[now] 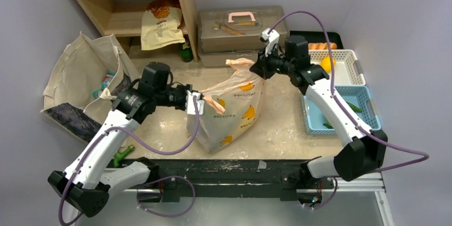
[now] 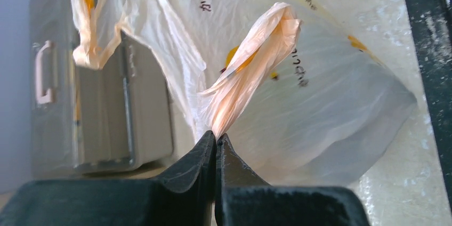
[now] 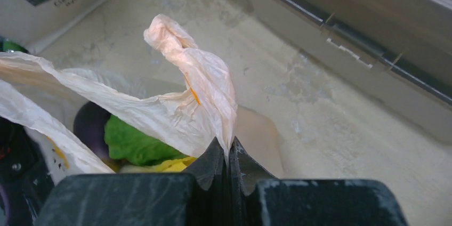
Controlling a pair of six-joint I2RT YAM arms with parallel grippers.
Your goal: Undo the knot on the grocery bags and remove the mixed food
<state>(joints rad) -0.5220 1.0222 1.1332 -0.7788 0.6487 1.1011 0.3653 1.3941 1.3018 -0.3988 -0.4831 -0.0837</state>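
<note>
- Pale, speckled bench (image 1: 282,130) fills the top view between grey walls, with a wooden shelf (image 1: 128,2) and a slumped canvas tote (image 1: 80,77) at the far left and a grey toolbox (image 1: 242,26) at the far middle.
- At the centre stands the grocery bag (image 1: 234,114), thin, crinkled and translucent peach, printed with yellow figures.
- The left pincer (image 1: 196,102) grips its left handle and the right pincer (image 1: 260,69) its far right handle. The handles are drawn apart and no knot shows between them, so the untying looks done.
- On the right, a white basket (image 1: 354,69) holds an orange fruit (image 1: 326,63) and a blue basket (image 1: 368,111) a few green pieces. Whether these came from the bag I cannot tell.
- Seen from the left wrist, the left pincer's black tips are pressed together on the left handle loop (image 2: 256,61), a twisted, creased rope of film rising from them. The bag's glossy wall sits behind.
- Seen from the right wrist, the right pincer is clamped on the right handle loop (image 3: 197,77), a wrinkled, papery strip curling upward.
- Below it the mouth gapes. The mixed food lies inside: a ruffled green leaf (image 3: 133,143), something smooth and yellow (image 3: 170,164) and a dark rounded shape (image 3: 90,124).
- Judging by this, taking out the food is the part left to do.
</note>
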